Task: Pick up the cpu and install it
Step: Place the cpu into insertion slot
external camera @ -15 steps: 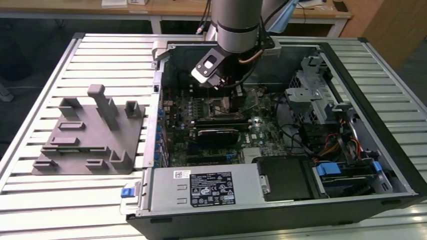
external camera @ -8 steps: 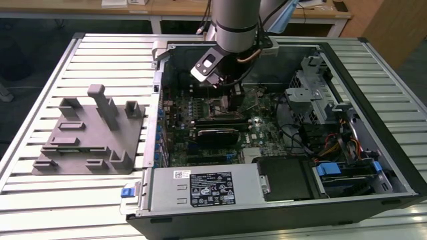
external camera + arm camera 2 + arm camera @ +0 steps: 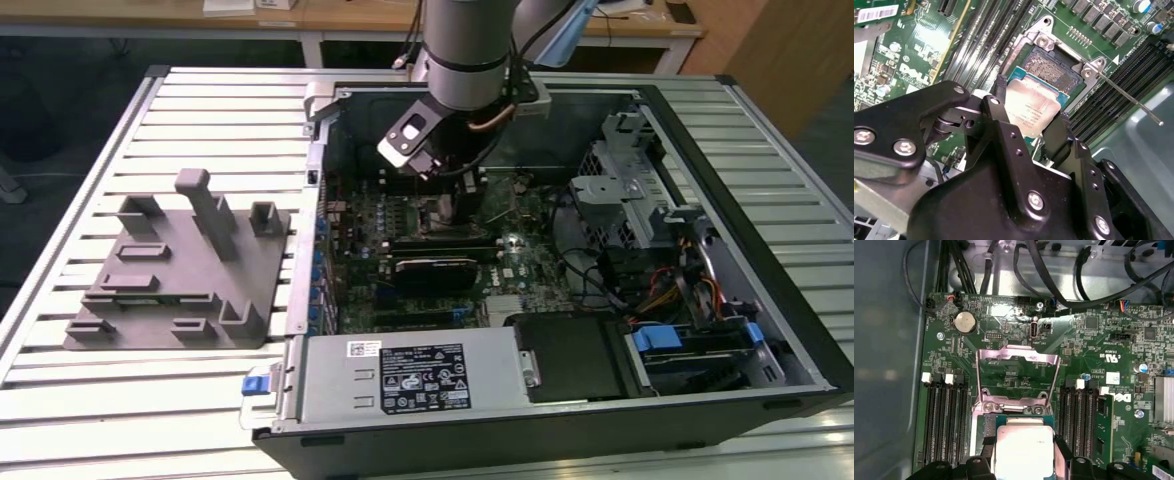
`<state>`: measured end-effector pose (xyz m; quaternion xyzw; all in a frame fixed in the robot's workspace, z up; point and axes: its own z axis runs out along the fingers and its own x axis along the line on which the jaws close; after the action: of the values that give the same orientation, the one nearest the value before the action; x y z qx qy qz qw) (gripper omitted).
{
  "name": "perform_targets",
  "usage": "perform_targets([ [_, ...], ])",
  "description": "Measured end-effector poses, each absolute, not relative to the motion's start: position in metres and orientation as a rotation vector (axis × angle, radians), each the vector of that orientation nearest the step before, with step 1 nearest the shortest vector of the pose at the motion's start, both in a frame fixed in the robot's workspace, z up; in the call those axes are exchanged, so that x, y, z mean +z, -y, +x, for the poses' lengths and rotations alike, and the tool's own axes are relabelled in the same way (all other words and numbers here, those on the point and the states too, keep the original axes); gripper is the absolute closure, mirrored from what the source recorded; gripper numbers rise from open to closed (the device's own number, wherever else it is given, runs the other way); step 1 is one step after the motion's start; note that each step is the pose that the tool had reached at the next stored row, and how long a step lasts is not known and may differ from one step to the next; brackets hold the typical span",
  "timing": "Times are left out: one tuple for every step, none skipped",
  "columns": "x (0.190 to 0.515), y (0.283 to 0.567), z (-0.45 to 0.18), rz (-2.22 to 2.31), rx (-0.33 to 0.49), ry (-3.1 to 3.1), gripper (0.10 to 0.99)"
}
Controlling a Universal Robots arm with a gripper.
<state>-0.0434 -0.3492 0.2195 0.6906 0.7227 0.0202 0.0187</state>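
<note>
The cpu [image 3: 1031,106], a small square chip with a pale silver top, sits between my gripper's [image 3: 1028,119] two black fingers, which are shut on its opposite edges. It hangs just above the open socket [image 3: 1050,67] on the green motherboard, partly overlapping it. In the first wrist view the cpu [image 3: 1024,450] is held by the gripper [image 3: 1024,452] below the raised metal load plate [image 3: 1017,371]. The thin socket lever [image 3: 1130,98] sticks out to one side. In the exterior view the gripper [image 3: 451,195] reaches down into the open computer case [image 3: 801,330], over the board's far part.
A grey plastic fixture [image 3: 180,265] stands on the slatted table at the exterior view's left. Black memory slots [image 3: 944,420] flank the socket. A silver power supply [image 3: 414,375] fills the case's near side, with a drive cage [image 3: 627,180] and cables [image 3: 1054,280] near the case walls.
</note>
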Motion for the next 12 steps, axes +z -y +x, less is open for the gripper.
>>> perform_targets([
  [0.2191,0.3487,-0.0435,2.151,0.063,-2.237,0.545],
  [0.2187,0.3483,-0.0437,2.158,0.063,-2.230,0.545],
  [0.2183,0.3479,-0.0439,2.165,0.063,-2.223,0.545],
  [0.2180,0.3475,-0.0442,2.172,0.062,-2.216,0.545],
  [0.2176,0.3471,-0.0445,2.179,0.062,-2.209,0.545],
  [0.2173,0.3466,-0.0449,2.185,0.062,-2.203,0.545],
  [0.2170,0.3460,-0.0454,2.191,0.061,-2.197,0.545],
  [0.2166,0.3453,-0.0459,2.195,0.061,-2.193,0.545],
  [0.2161,0.3447,-0.0465,2.200,0.062,-2.188,0.545],
  [0.2154,0.3441,-0.0469,2.205,0.062,-2.183,0.545],
  [0.2146,0.3436,-0.0473,2.210,0.061,-2.177,0.545],
  [0.2138,0.3432,-0.0478,2.216,0.061,-2.171,0.545],
])
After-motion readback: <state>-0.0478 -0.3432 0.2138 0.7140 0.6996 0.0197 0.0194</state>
